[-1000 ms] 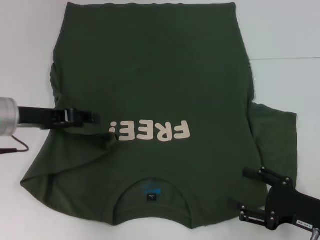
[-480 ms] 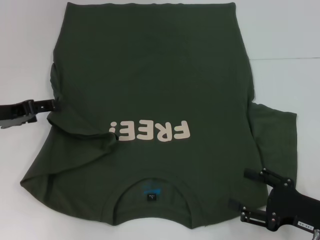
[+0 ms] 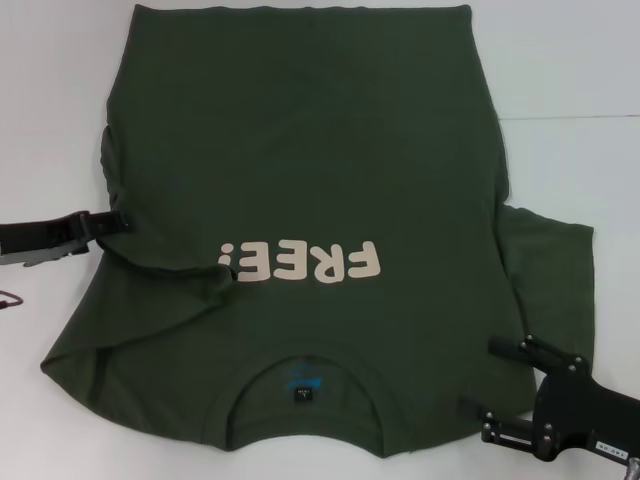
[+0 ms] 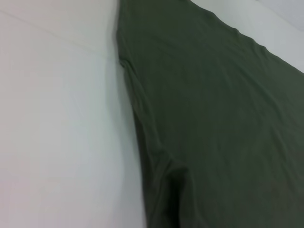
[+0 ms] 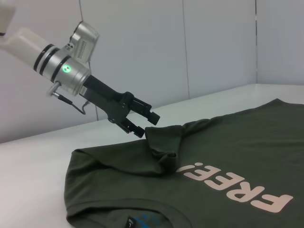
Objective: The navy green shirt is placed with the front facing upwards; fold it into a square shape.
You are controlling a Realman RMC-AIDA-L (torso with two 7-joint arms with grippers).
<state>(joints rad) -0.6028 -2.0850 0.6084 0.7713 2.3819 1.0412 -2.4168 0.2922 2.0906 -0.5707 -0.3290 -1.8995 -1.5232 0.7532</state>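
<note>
The navy green shirt [image 3: 310, 150] lies flat on the white table, front up, with its cream "FREE!" lettering [image 3: 300, 262] and its collar [image 3: 303, 385] toward me. Its left sleeve [image 3: 150, 250] is folded inward onto the body, and its right sleeve [image 3: 550, 270] is spread out flat. My left gripper [image 3: 120, 222] is at the shirt's left edge, beside the folded sleeve. In the right wrist view the left gripper [image 5: 147, 124] is open and holds nothing. My right gripper [image 3: 477, 375] stands wide open over the right shoulder corner near the collar. The left wrist view shows only the shirt [image 4: 213, 118] and the table.
The white table [image 3: 570, 80] surrounds the shirt, with bare surface on the left [image 3: 50, 120] and the right. A thin cable [image 3: 10, 298] hangs by the left arm. A pale wall [image 5: 190, 47] stands behind the table.
My left gripper has drawn back leftward from over the folded sleeve to the shirt's left edge. The sleeve stays folded on the body. The right arm has not moved.
</note>
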